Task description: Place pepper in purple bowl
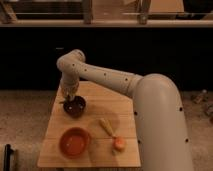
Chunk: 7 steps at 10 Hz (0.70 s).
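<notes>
Low over the left rim of the purple bowl (76, 106) hangs my gripper (69, 98), at the back-left part of a wooden table (122, 107). My arm (100, 77) reaches in from the right, bends above the table's far edge and turns its wrist straight down.

I cannot tell whether the gripper is open or closed, because its tip is lost against the dark bowl and the shadow around it. I also cannot tell whether it touches the bowl, or whether the pepper is in my gripper, in the bowl or elsewhere.

The orange bowl (75, 142) sits nearer the table's front edge, in line with the purple bowl and apart from it. It is the larger of the two. To its right, a pale yellow stick-shaped thing (106, 126) lies at a slant. Just beside the near end of that is a small orange lump (119, 144), close to the front edge. Speckled grey floor (25, 120) surrounds the table.
</notes>
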Each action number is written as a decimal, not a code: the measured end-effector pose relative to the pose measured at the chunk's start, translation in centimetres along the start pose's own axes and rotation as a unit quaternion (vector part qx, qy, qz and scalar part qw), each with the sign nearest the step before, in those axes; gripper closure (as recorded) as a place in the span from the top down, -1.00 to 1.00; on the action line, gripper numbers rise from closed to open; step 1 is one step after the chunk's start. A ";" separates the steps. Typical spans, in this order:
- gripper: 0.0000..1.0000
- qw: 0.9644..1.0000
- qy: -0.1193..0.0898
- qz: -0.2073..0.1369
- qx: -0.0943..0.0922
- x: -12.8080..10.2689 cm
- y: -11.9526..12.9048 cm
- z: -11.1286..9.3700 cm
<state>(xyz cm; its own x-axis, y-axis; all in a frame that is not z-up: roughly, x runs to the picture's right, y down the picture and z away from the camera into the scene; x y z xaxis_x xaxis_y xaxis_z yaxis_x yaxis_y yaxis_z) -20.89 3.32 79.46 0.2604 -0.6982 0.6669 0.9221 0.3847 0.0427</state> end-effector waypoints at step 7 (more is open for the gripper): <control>-1.00 0.998 -0.055 -0.024 -0.007 -1.6 1.4 2.5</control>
<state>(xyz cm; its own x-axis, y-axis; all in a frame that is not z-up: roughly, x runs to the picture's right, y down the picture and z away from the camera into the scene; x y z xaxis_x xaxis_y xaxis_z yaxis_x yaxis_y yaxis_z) -20.76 6.44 80.33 0.1845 -0.6449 0.7416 0.9368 0.3435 0.0656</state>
